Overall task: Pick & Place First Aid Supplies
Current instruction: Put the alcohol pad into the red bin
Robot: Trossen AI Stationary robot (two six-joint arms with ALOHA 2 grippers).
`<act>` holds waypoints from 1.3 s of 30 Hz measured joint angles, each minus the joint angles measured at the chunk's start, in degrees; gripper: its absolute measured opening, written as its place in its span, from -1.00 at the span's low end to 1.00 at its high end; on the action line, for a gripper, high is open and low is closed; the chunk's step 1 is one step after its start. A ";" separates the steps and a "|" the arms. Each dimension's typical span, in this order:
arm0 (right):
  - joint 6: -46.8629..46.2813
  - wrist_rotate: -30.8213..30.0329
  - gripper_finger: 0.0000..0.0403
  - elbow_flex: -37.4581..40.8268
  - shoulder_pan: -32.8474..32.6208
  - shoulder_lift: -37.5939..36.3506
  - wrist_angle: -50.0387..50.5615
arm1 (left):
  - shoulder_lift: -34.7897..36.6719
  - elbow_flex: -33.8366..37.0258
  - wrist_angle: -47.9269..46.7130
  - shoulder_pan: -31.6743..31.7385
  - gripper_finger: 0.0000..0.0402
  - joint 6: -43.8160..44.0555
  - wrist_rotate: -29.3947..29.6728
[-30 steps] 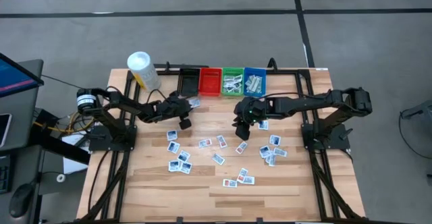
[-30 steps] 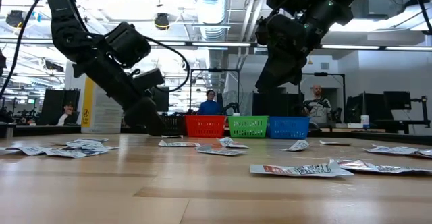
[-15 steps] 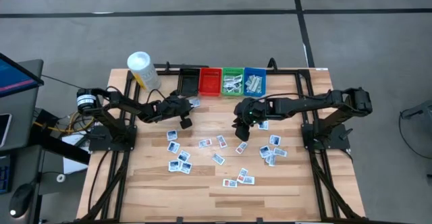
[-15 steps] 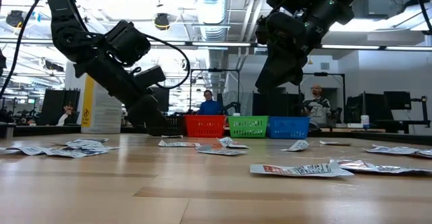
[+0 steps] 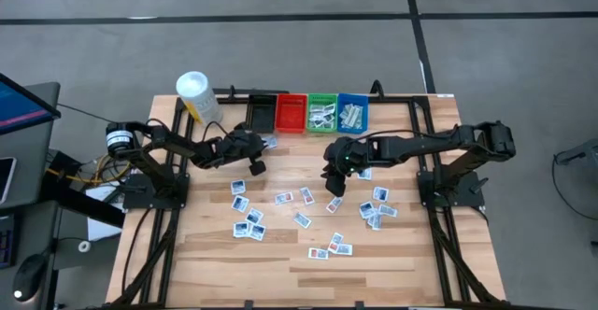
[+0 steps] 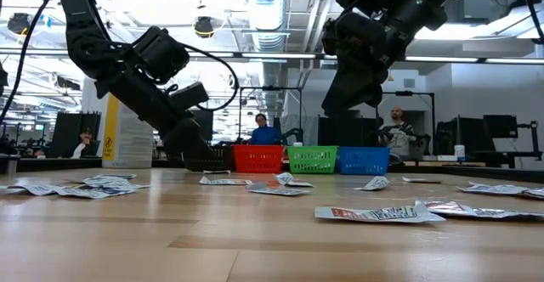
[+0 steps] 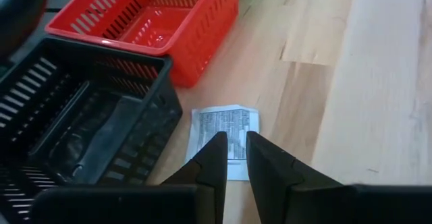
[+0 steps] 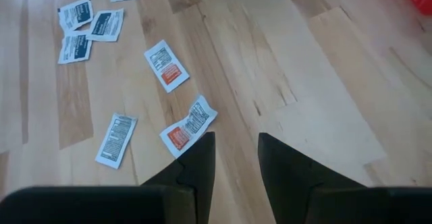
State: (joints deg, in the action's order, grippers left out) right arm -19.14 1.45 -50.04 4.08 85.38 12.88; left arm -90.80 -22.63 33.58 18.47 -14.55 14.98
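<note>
While the left tool (image 7: 231, 158) hangs over a white packet (image 7: 224, 139) lying on the desk (image 5: 402, 245) just beside the black bin (image 7: 81, 126), its fingers stand only a narrow gap apart with nothing between them, so that packet is not yet gripped. Across the desk, the right tool (image 8: 235, 158) hovers above bare wood near two red-printed packets (image 8: 187, 124), its fingers parted and empty. Farther out, the sorting looks only partly done: in the high view the green bin (image 5: 322, 112) and the blue bin (image 5: 352, 112) each hold some packets, whereas the red bin (image 5: 291, 112) shows none and the black bin seems empty in the left wrist view. Many first aid supplies (image 5: 245, 218) remain scattered over the middle and near side of the desk, in loose groups on both arms' sides. By my judgement, most of the picking is still ahead.
</note>
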 joint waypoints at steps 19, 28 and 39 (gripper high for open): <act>-0.44 0.00 -0.47 0.00 0.00 0.00 -0.02 | -0.02 -0.02 0.27 0.28 -0.72 0.00 -1.97; -0.46 0.00 -0.47 0.00 0.00 0.00 -0.02 | -6.30 -1.02 1.61 1.01 -0.72 0.39 -1.98; 0.14 -0.03 -0.47 -0.01 0.16 0.00 -0.02 | -8.41 -1.56 2.40 -1.32 -0.72 10.66 -9.36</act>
State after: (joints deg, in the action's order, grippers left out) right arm -19.00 1.42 -50.05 4.24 85.38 12.86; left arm -99.22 -24.19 35.99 17.14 -3.88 5.62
